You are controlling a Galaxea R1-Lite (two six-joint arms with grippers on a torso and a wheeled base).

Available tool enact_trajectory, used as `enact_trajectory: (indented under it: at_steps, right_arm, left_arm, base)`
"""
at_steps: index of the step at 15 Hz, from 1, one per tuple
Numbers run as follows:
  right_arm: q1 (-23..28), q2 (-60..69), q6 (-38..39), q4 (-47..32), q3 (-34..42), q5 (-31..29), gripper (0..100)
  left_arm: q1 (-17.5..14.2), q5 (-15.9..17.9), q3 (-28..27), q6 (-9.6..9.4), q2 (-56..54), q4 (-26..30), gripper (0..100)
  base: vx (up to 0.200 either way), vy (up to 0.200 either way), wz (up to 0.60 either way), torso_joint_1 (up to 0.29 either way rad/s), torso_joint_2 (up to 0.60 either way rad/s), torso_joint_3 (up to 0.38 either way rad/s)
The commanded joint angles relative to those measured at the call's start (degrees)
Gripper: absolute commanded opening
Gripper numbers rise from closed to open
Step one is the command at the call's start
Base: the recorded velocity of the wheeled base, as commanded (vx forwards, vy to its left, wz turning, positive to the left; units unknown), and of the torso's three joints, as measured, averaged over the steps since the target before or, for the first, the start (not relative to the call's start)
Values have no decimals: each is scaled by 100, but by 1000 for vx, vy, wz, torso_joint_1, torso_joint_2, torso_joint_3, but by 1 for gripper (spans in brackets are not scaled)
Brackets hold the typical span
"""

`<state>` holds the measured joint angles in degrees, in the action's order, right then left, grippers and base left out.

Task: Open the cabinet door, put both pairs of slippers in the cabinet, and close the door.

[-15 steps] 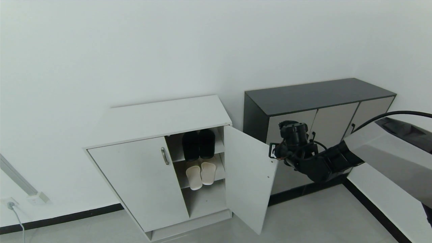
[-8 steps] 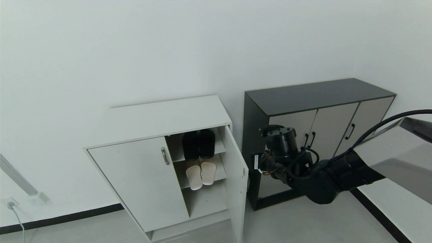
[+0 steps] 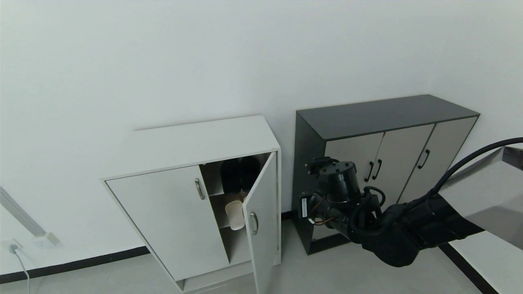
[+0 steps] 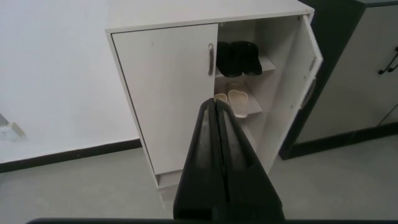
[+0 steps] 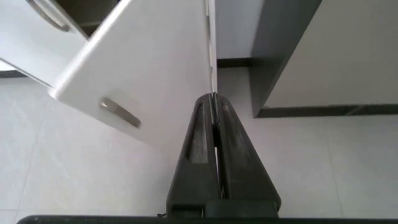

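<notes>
The white cabinet (image 3: 196,143) has its left door shut and its right door (image 3: 263,204) standing ajar, about halfway closed. Black slippers (image 3: 240,173) sit on the upper shelf. White slippers (image 3: 233,214) lie on the middle shelf, partly hidden by the door. My right arm (image 3: 339,196) hangs just right of the door. My right gripper (image 5: 214,102) is shut and empty, its tip clear of the door. My left gripper (image 4: 215,106) is shut and empty, out in front of the cabinet, with both slipper pairs (image 4: 241,57) (image 4: 231,99) beyond it.
A dark grey cabinet (image 3: 384,114) with closed doors stands right beside the white one, close behind my right arm. A wall socket with a cable (image 3: 14,248) is low on the wall at far left. Grey floor (image 3: 327,273) lies open before both cabinets.
The right door has swung from wide open to about half closed. My right arm has moved left with it, and is now clear of the door.
</notes>
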<state>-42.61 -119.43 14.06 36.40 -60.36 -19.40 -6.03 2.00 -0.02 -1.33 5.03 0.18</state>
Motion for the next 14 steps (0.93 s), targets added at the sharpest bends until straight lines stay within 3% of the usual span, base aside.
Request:
enact_trajectory:
  at_steps: [1,6,14]
  right_arm:
    - [-90,25,-8,7,103,15,0]
    - [-72,16,-8,209,226,155,0]
    - [209,-10,-237,1062,850,973,0]
  left_arm:
    - [-3,11,2,-8,6,-1,0]
    - [-3,2,2,-8,6,-1,0]
    - [-3,2,-6,-8,6,-1,0]
  base:
    - [0,0,600,7,2,7]
    - [0,0,600,2,2,2]
    - [0,0,0,0,0,0]
